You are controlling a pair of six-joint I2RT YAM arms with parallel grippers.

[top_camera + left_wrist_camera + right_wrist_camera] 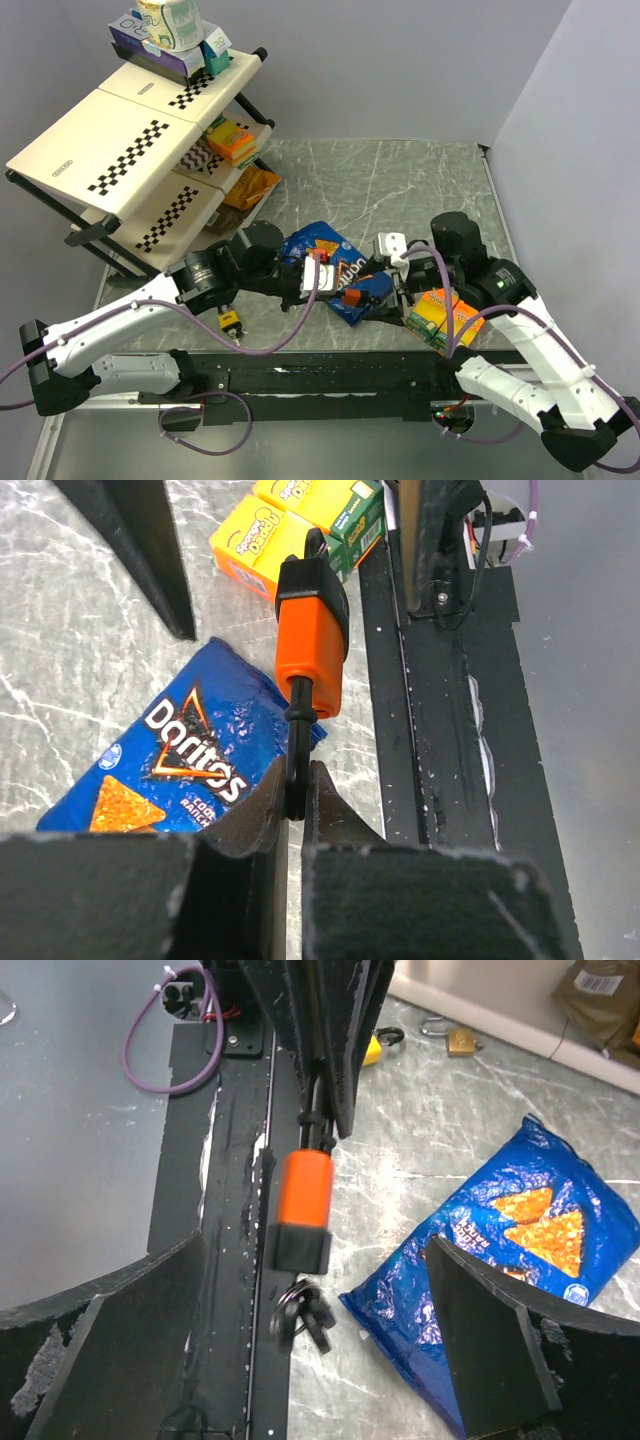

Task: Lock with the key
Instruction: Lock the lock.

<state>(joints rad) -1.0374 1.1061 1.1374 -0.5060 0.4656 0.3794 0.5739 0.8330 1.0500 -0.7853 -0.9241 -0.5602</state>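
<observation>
The left end effector (298,780) holds the orange padlock (312,630). The right end effector (312,1260) is wide open. The key (300,1322) maybe hangs in it, still to turn.

My left arm (108,325) and right arm (550,362) wear white shells, black joints, looping purple cables (127,1048); black fingers (110,1360) look scuffed.

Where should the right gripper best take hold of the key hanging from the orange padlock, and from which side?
Pinch the key by its black head, probably across its flat faces, coming from the padlock body's free end: the left gripper pinches the shackle at the other end, and the open right gripper faces it.
</observation>
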